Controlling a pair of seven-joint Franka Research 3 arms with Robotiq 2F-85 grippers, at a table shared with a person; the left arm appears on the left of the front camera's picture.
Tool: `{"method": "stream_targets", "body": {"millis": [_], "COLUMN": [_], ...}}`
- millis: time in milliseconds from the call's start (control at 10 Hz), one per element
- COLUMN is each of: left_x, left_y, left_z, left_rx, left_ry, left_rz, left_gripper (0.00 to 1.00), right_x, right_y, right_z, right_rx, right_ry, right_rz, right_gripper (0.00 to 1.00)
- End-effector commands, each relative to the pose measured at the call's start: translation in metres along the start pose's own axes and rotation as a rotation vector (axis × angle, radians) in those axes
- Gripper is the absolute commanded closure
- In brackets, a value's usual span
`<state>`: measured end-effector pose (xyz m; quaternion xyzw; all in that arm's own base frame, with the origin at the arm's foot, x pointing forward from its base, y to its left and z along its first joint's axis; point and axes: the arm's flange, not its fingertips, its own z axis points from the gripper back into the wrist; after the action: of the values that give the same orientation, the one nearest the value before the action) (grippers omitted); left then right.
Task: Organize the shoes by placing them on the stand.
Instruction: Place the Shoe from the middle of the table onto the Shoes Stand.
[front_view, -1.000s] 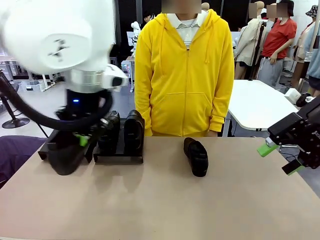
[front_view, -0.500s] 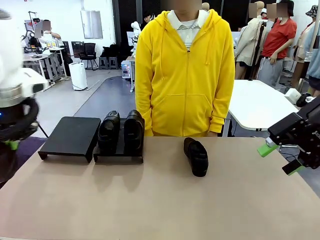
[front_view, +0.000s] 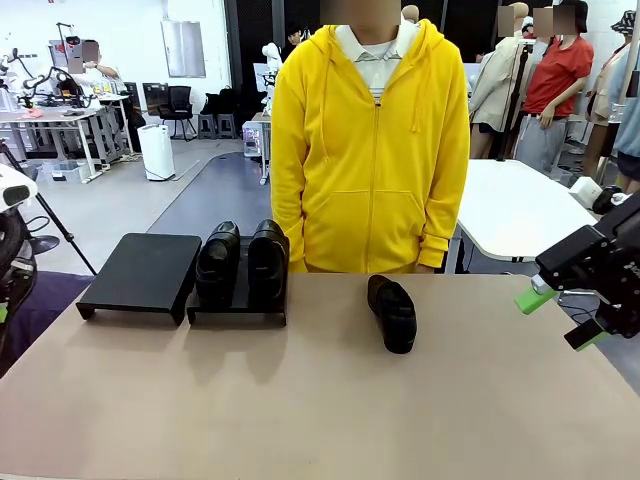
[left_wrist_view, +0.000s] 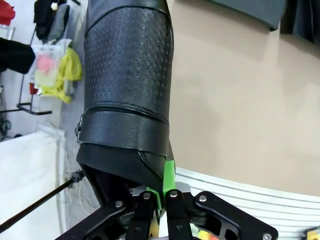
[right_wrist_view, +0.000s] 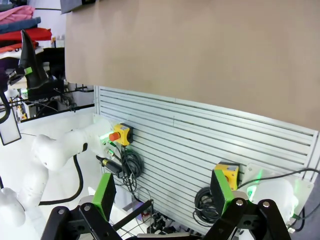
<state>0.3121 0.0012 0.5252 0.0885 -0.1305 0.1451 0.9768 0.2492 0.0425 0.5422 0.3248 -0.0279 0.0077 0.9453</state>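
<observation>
My left gripper (left_wrist_view: 162, 192) is shut on the heel end of a black shoe (left_wrist_view: 127, 85), which it holds off the table's left end; the same shoe (right_wrist_view: 29, 57) stands up far off in the right wrist view. Two shoes (front_view: 218, 262) (front_view: 267, 258) sit side by side on the right stand (front_view: 236, 315). The left stand (front_view: 145, 270) is bare. A third shoe (front_view: 392, 312) lies on the table (front_view: 300, 400) in front of the person. My right gripper (front_view: 557, 315) hangs open past the table's right edge, its fingers (right_wrist_view: 104, 192) wide apart with nothing between them.
A person in a yellow hoodie (front_view: 370, 150) stands at the far side, hands down behind the table edge. Part of my left arm (front_view: 10, 250) shows at the picture's left edge. A white table (front_view: 520, 210) stands behind on the right.
My left arm has swung from over the left stand out past the table's left end, taking the shoe with it. The right arm has not moved.
</observation>
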Motion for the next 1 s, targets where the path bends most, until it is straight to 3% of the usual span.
{"method": "stream_targets", "body": {"millis": [0,300,400,600,700,900], "left_x": [-0.001,-0.003,0.002,0.069,0.107,0.161], "left_y": [-0.003,-0.006,-0.014,-0.028,-0.035,-0.058], "left_z": [0.009,0.003,-0.001,-0.006,-0.007,-0.026], "left_rx": [0.029,0.022,0.039,0.022,0.043,0.086], "left_ry": [-0.013,-0.004,-0.047,-0.085,-0.109,-0.178], "left_rz": [-0.009,-0.013,-0.048,-0.192,-0.127,-0.236], "left_gripper": [1.00,1.00,1.00,1.00,1.00,1.00], "right_x": [0.001,0.001,0.001,0.001,0.001,0.001], "right_y": [0.004,0.004,0.004,0.004,0.004,0.004], "right_z": [0.003,0.003,0.003,0.003,0.003,0.003], "right_rx": [0.032,0.032,0.032,0.032,0.032,0.032], "right_ry": [0.000,0.000,0.000,0.000,0.000,0.000], "right_rz": [0.001,0.001,0.001,0.001,0.001,0.001], "right_gripper": [0.00,0.00,0.00,0.00,0.00,0.00]}}
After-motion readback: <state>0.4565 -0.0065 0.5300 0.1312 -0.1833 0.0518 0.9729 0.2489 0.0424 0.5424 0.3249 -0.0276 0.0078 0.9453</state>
